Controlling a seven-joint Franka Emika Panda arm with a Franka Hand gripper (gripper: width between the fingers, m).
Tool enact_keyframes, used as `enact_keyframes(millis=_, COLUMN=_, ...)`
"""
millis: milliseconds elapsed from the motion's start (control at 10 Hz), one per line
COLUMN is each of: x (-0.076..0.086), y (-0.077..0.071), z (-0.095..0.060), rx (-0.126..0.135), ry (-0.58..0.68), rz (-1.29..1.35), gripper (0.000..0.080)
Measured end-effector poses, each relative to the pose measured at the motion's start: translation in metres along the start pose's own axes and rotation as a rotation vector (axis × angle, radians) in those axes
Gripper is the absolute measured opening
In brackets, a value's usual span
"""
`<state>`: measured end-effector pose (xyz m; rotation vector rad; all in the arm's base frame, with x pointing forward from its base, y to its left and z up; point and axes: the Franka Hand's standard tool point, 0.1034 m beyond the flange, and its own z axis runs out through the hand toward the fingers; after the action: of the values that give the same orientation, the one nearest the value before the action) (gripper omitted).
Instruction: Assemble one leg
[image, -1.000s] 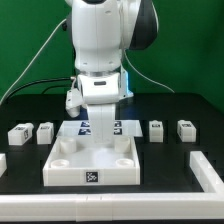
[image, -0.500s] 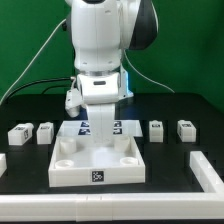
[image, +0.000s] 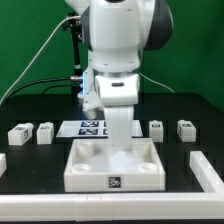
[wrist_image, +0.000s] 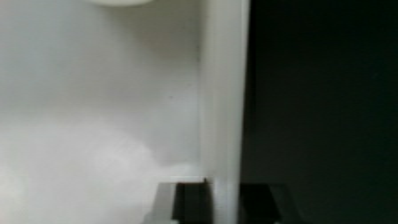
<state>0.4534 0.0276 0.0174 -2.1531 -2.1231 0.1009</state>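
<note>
tool looks pinched on the back rim of the square panel, no leg in it. nearest leg sits on the counter, near the tool on the exterior view's right. can't tell its long axis.

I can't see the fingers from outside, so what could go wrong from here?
The gripper straddles the thin rim of the square panel; such a narrow hold might slip or tip the panel. The panel lies close to the white bar on the exterior view's right, so sliding that way could knock it.
</note>
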Motion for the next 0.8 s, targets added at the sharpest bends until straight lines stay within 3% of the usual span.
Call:
enact_keyframes(millis=400, x=0.049, y=0.033, z=-0.003, rx=-0.037, ry=0.029, rz=0.022, gripper=0.0062)
enact_keyframes(millis=700, x=0.051, y=0.038, z=-0.004, rx=-0.046, ry=0.031, rz=0.004, gripper=0.0062)
enact_keyframes(millis=800, x=0.048, y=0.038, z=-0.004, rx=-0.045, ry=0.031, rz=-0.013, gripper=0.0134)
